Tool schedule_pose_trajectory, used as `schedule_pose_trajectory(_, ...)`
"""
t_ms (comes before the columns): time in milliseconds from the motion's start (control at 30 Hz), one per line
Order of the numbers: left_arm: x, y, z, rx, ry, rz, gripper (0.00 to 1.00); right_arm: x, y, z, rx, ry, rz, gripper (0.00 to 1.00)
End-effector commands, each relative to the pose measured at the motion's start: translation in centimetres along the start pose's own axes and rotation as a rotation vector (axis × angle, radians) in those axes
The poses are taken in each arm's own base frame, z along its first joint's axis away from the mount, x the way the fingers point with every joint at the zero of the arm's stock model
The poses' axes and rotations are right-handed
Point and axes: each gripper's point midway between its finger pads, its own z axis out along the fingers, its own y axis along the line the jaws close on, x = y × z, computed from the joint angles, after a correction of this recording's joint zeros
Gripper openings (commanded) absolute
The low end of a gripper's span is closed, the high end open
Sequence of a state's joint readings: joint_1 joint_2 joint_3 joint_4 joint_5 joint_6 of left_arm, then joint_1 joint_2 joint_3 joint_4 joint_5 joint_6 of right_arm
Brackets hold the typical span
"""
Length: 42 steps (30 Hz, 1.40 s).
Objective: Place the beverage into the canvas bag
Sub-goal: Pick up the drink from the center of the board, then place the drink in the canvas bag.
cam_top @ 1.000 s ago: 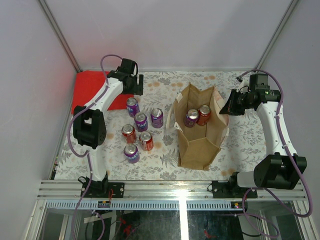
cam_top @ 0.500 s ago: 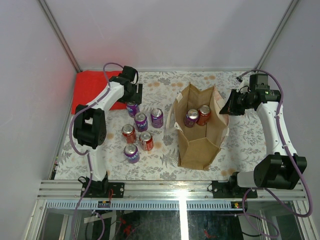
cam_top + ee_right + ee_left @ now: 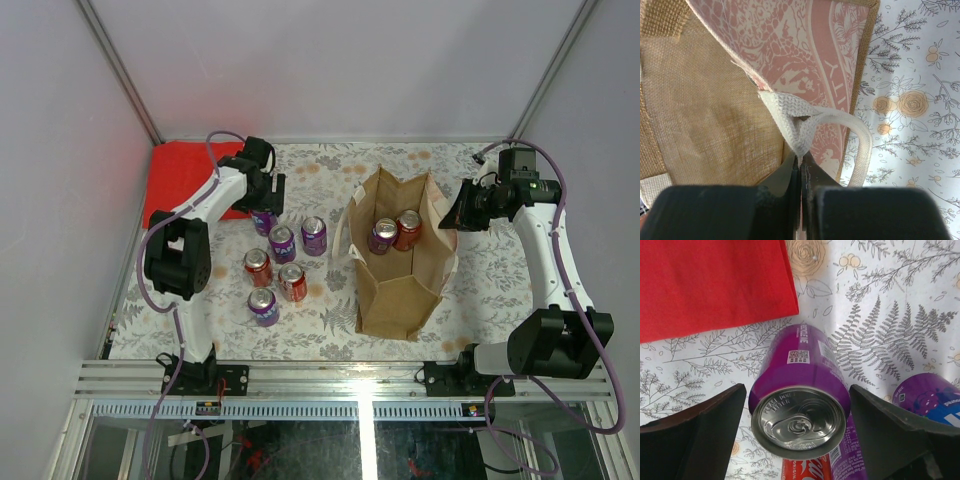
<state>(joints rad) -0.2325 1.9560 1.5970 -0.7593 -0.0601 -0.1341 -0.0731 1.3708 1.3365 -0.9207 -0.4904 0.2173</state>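
The floral-patterned bench (image 3: 485, 295) is carrying a red cloth (image 3: 178, 185) lying flat in its far left corner, a canvas bag (image 3: 400, 295) standing open right of centre, and six upright cans (image 3: 292, 282) clustering between them.

The left gripper (image 3: 797, 412) points down at a tilt, its fingers (image 3: 700, 430) spread wide apart. The right gripper (image 3: 800, 165) points slantwise down, fingers pressed together, the strap (image 3: 785, 117) of the canvas bag (image 3: 715, 120) pinched between their tips.

The purple can (image 3: 797, 390) is glossy metal, the canvas bag (image 3: 705, 115) coarse woven cloth, the red cloth (image 3: 710, 280) matt.
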Motion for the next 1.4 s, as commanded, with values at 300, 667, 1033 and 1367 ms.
schedule_pose_trajectory(300,0.3,0.5,-1.1,0.002,0.001,-0.005,0.46,1.6,-0.4,0.3,0.004,0.042,0.030,0.00)
schedule_pose_trajectory(667,-14.6,-2.8,-13.1,0.124,-0.490,-0.044,0.00,1.9,-0.5,0.5,0.005,0.045,0.034,0.00)
schedule_pose_trajectory(1033,-14.0,-25.4,-32.5,0.830,-0.833,0.421,0.00,2.0,-0.5,0.5,0.002,0.046,0.037,0.00)
schedule_pose_trajectory(1367,-3.4,-32.3,-30.2,0.978,-0.648,0.750,0.00,2.2,-0.5,-0.5,0.031,0.019,0.031,0.00)
